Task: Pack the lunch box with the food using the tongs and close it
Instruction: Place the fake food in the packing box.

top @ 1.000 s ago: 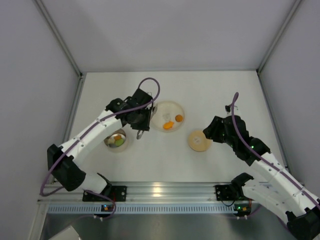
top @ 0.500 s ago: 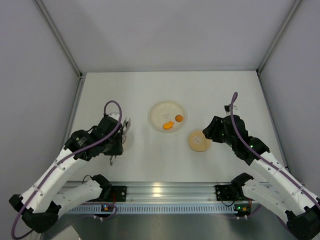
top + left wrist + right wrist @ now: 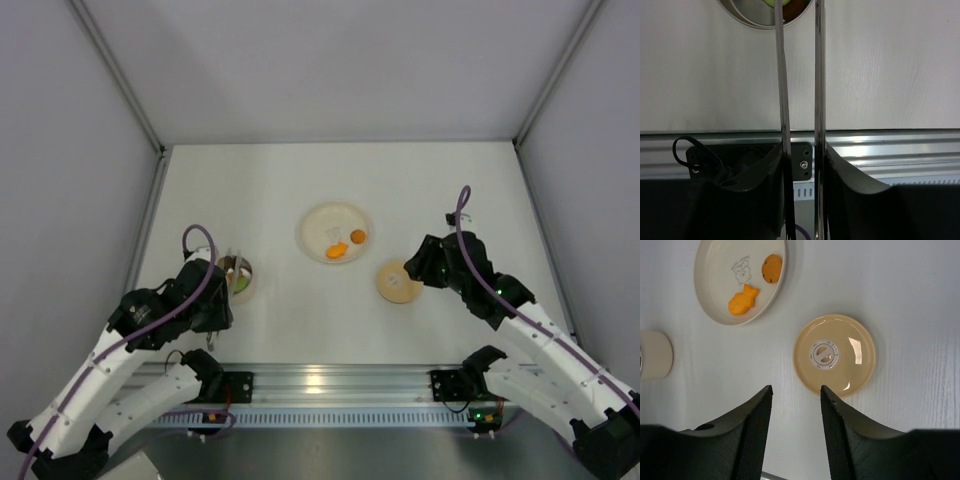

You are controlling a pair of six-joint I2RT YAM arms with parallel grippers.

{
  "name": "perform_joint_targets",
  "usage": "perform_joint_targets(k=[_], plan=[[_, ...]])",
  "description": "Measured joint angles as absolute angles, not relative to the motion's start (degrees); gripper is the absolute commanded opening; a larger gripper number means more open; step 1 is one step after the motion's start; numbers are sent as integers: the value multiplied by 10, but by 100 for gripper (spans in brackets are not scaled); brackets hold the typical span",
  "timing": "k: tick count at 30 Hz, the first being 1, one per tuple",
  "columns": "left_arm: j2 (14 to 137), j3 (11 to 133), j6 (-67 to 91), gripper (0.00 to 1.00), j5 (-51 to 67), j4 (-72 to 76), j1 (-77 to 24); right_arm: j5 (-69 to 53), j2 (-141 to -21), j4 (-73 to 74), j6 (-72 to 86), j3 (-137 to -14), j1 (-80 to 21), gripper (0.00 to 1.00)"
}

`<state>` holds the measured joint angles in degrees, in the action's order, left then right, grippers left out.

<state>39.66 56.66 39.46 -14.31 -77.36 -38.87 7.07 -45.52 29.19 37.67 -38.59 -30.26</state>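
- Our left claw (image 3: 801,152) is clamped on the tongs (image 3: 819,75). Their two arms run out between its fingers with a gap between them.
- The tongs' far ends reach over the open lunch box (image 3: 747,11), where we see green and brown food (image 3: 792,4) inside.
- Our right claw (image 3: 796,397) has its jaws apart and holds nothing. It hovers just near the lid (image 3: 834,355).
- The lid lies flat on the table (image 3: 300,190), well apart from the lunch box.
- Beyond the lid, the plate (image 3: 715,270) carries two orange pieces.
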Motion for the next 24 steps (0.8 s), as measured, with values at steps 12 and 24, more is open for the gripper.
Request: perform_joint_targets(k=[12,24], plan=[[397,561,411,46,-150,-776,-389,65,-458,291,377,-385,-303,43],[512,654,385,45,-123,-763,-389,65,-467,292,377,-385,-303,43]])
